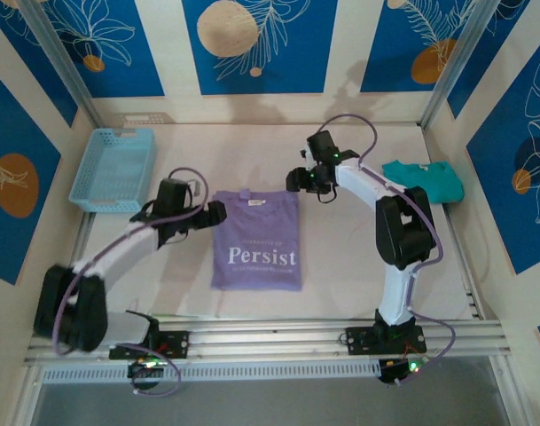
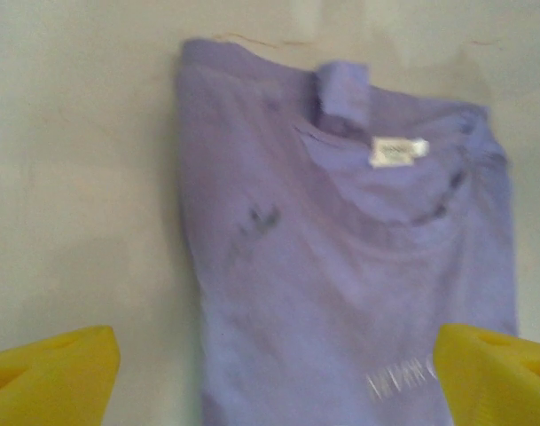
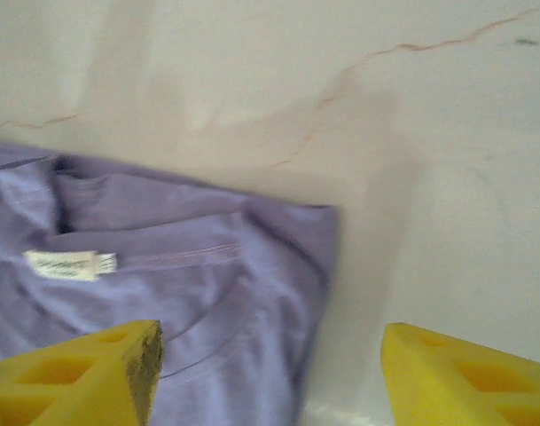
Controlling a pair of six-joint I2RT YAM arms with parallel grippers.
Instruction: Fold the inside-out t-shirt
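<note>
Left gripper (image 1: 218,211), right gripper (image 1: 295,180) agape and empty (either side) beside lavender t-shirt (image 1: 256,240)

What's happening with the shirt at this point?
Two robot arms are working on a purple t-shirt that lies flat on the table as a neat rectangle, collar away from the bases. The left arm and right arm are each poised at an upper corner, jaws open, holding nothing. A blue basket and a teal shirt sit aside.

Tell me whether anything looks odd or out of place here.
A small flap of fabric sticks up past the collar edge of the lavender t-shirt, which otherwise lies neatly folded. Thin brown crack-like lines cross the table.
</note>
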